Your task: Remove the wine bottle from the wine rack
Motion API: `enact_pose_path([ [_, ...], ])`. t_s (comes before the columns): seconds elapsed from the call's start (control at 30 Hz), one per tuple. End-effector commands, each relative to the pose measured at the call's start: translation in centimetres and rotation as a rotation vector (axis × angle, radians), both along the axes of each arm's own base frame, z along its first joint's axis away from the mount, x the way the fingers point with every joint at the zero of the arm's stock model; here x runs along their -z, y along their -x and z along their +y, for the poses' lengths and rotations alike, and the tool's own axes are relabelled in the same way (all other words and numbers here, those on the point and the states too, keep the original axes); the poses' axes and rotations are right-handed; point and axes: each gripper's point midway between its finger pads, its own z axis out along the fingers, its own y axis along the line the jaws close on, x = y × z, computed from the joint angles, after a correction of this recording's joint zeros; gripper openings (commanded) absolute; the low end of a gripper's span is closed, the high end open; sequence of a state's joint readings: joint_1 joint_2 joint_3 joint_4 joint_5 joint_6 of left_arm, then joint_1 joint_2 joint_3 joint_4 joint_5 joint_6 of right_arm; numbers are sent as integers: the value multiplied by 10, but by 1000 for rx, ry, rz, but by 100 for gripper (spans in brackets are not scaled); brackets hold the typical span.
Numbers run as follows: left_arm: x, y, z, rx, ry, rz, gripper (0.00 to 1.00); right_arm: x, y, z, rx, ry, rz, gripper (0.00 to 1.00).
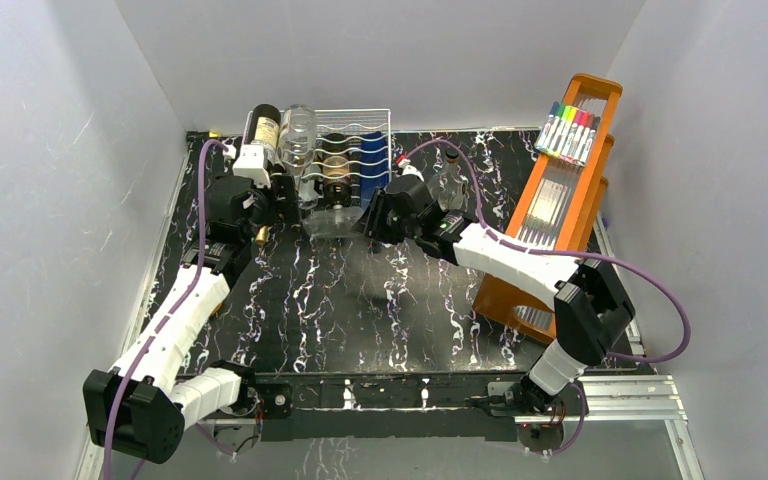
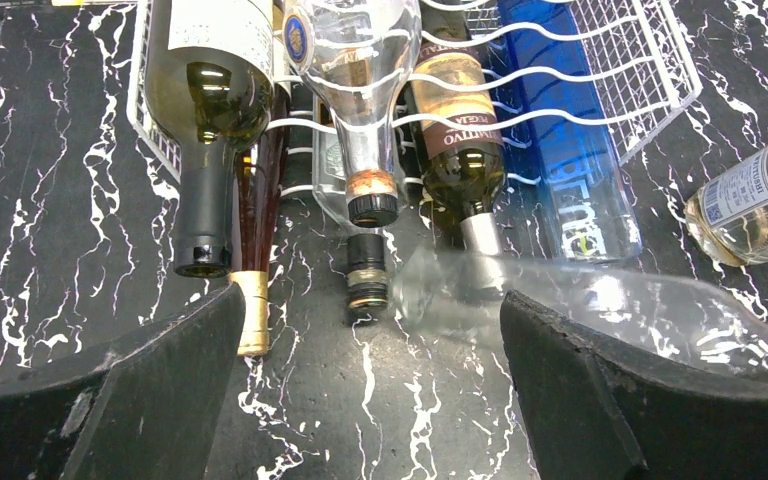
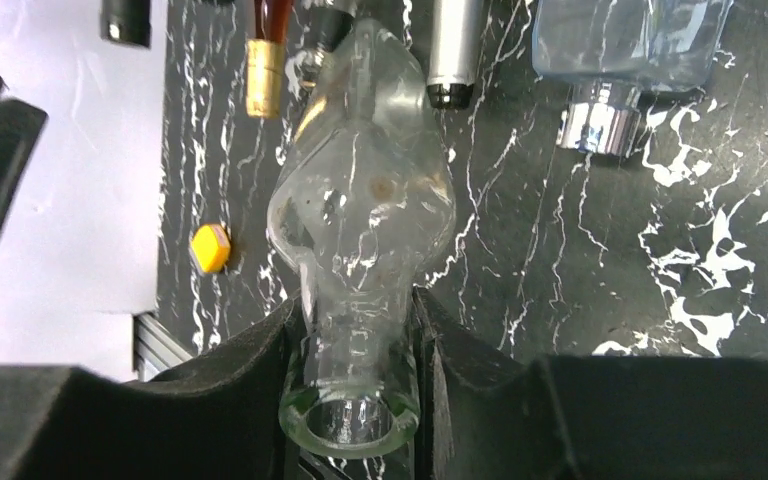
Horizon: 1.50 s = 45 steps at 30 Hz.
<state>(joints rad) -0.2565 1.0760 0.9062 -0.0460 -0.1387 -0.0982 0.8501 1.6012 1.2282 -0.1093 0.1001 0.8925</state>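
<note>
Right gripper [image 3: 357, 318] is clamped on the neck of the clear bottle [image 3: 360, 200], just behind the lip (mouth faces the wrist camera). The bottle is seen out in front of the rack [image 1: 368, 122], its neck well above the tabletop [image 1: 360, 320]; whether its base rests on it cannot be told. Its base lies near the necks of the other bottles [image 2: 455, 150] in the cradles. Left gripper [image 2: 370, 312] is held wide apart with nothing in it, facing the rack's left side. Handling, as judged: empty glass, so fairly light but rigid, slick and breakable. With a neck hold the body acts as a long lever, so swing is to be expected. A grip under the lip is favoured, the flare serving as a stop against slip-out.
</note>
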Motion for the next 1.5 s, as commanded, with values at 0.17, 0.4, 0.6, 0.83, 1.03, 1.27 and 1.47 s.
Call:
enact_pose_path([
  [0.17, -4, -1, -21, 110, 45, -6, 98, -17, 11, -2, -178, 39, -131, 0],
  [0.4, 4, 30, -105, 667, 139, -19, 98, 5, 13, -13, -280, 153, -248, 0],
  [0.6, 12, 77, -130, 988, 105, -93, 98, 10, 15, -29, -355, 250, -322, 0],
  [0.83, 45, 101, -156, 1139, -139, -223, 98, 9, 38, -53, -546, 211, -330, 0],
  [1.03, 71, 73, -198, 1290, -253, -158, 98, 15, 47, -62, -608, 180, -303, 0],
  [1.27, 93, 67, -217, 1346, -271, -163, 66, 12, 51, -57, -633, 156, -262, 0],
  [1.47, 71, 67, -217, 1282, -252, -259, 38, 2, 43, -57, -527, 133, -206, 34],
])
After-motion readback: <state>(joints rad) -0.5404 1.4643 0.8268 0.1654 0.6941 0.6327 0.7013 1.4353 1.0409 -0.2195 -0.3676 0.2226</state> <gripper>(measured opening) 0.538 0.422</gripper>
